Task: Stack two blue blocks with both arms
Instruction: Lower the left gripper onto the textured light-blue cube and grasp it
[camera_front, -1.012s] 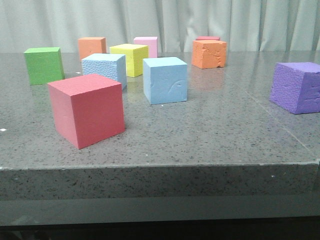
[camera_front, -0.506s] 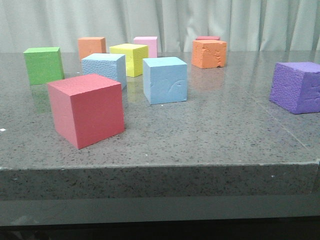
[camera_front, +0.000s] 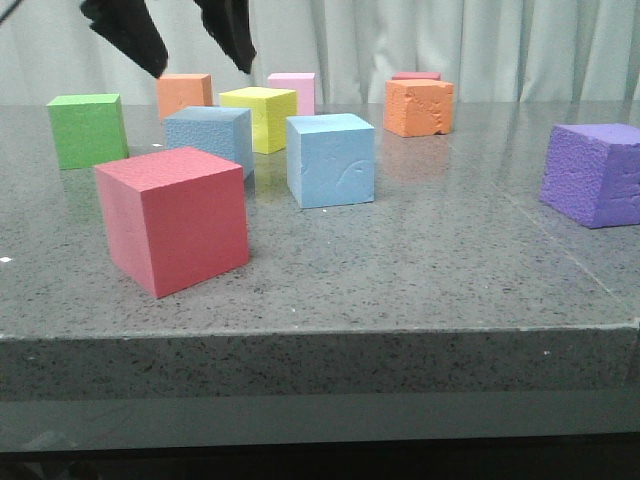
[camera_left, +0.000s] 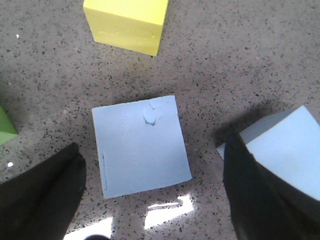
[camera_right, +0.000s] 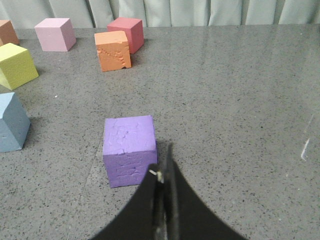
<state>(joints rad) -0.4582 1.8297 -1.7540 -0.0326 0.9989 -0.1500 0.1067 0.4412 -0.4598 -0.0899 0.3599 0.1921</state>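
The pebbly blue block (camera_front: 208, 135) sits on the table behind the red cube. The smoother blue block (camera_front: 331, 160), with a curved scratch, stands just to its right, apart from it. My left gripper (camera_front: 204, 71) is open and empty, high above the pebbly block. In the left wrist view the gripper (camera_left: 152, 165) straddles the pebbly block (camera_left: 141, 146) from above, and one finger partly hides the smoother block (camera_left: 287, 145). My right gripper (camera_right: 162, 172) is shut and empty, high above the table. It is out of the front view.
A red cube (camera_front: 175, 220) stands near the front edge. A green cube (camera_front: 88, 130), an orange cube (camera_front: 184, 95), a yellow cube (camera_front: 260, 117) and a pink cube (camera_front: 292, 92) ring the blue blocks. A scarred orange cube (camera_front: 418, 107) is at the back and the purple cube (camera_front: 592, 175) at the right.
My left gripper has come into the front view at the top left, open, above the pebbly blue block. The blocks have not moved.
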